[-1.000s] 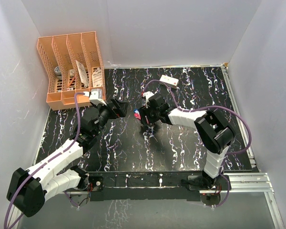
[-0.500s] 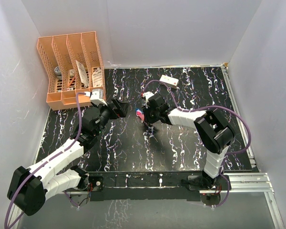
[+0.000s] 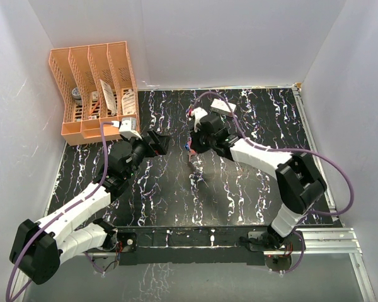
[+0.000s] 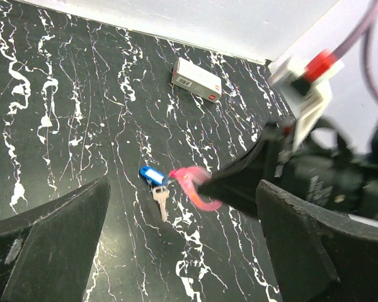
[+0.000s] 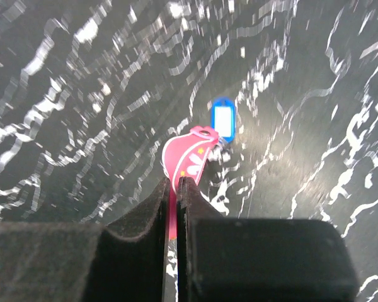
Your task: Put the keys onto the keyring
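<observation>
Operator: Keys first. Where are they sitting now?

Observer: The pink strap of the keyring is hanging pinched in the right gripper (image 5: 174, 186), whose jaws are pressing flat on its near end. The blue key (image 4: 152, 174) is hanging in the air, at the pink strap's 1 o'clock in the right wrist view. Their ends are touching or nearly so, and I am failing to tell how they are linked.

Operator: What is changing?

Observer: The right jaws were gaping a second ago and are now clamping shut on the pink strap. The arm is also drifting toward 12 o'clock on the table. I am reading that as the pick being made, with the threading still lying ahead.

Operator: And the other side?

Observer: The left gripper (image 3: 159, 143) is waiting at 9 o'clock of the keys, jaws spreading wide and holding nothing. The box (image 4: 196, 80) is sitting well apart toward 12 o'clock.
</observation>
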Controlling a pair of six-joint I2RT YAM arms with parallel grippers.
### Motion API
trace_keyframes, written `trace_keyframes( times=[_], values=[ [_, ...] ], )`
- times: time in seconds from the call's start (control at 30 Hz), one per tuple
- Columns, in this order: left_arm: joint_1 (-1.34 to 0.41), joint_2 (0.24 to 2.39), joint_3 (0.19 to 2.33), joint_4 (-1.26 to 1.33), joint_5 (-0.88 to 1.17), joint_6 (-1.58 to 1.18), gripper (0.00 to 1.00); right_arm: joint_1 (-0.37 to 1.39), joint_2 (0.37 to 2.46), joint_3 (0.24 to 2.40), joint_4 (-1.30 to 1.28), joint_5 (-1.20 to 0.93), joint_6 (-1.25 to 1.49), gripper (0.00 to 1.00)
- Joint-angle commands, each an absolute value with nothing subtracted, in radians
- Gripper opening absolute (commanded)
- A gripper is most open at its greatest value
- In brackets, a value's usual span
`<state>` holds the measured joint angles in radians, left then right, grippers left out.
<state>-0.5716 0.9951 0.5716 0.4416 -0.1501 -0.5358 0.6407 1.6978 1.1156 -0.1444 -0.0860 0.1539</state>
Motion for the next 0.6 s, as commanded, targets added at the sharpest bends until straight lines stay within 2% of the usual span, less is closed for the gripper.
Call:
trace_keyframes(
  times=[0.0,0.57],
  values=[
    [-0.575,0.981,0.566,0.459,-0.149,-0.538,0.99,0.644,1.599,1.252,-0.162,-0.099,0.138,0.00],
    [-0.574,0.850,0.573,0.356,-0.245,-0.520,0.99,0.669,1.545,1.366,-0.198,-0.103,0.163,0.00]
  ],
)
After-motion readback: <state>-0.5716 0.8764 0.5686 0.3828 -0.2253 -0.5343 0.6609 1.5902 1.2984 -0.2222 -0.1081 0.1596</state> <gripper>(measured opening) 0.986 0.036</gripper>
